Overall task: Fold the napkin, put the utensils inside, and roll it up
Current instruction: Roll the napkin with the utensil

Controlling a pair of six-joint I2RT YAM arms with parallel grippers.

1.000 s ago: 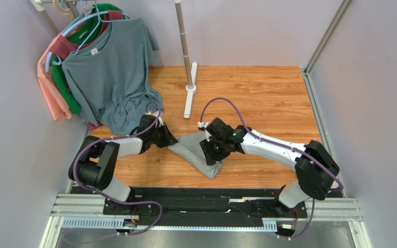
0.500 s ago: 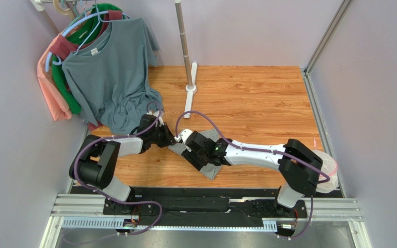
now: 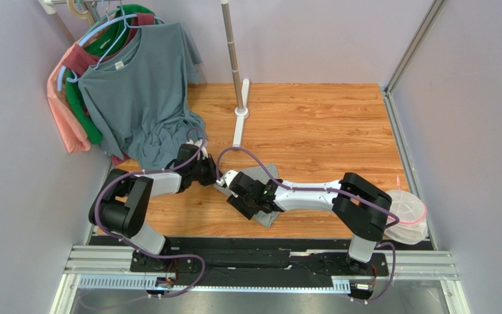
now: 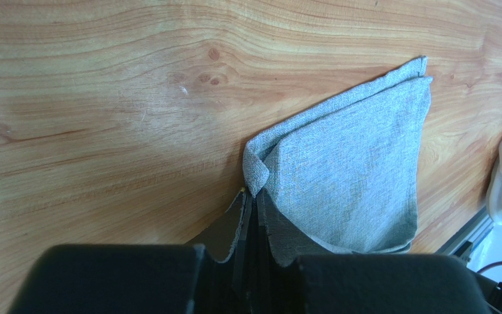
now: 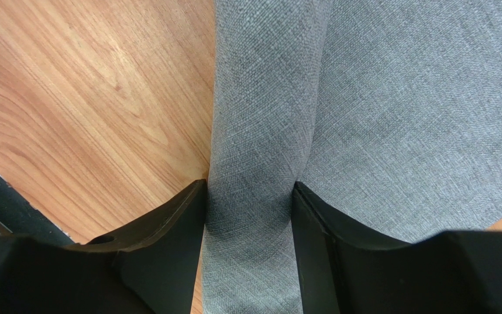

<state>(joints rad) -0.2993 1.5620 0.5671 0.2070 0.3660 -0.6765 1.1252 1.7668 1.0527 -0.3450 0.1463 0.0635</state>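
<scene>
The napkin (image 3: 268, 172) is lying folded on the wooden table (image 3: 325, 124), toward the 6 o'clock edge in the top view. The left gripper (image 4: 250, 204) is reaching in at the cloth's 9 o'clock corner, its jaws pressed almost together and pinching that folded corner. The right gripper (image 5: 247, 190) is sitting over the middle of the napkin, its jaws standing wide and clasping a thick fold of the cloth, with both fingers (image 5: 181, 216) touching the fold's sides
</scene>
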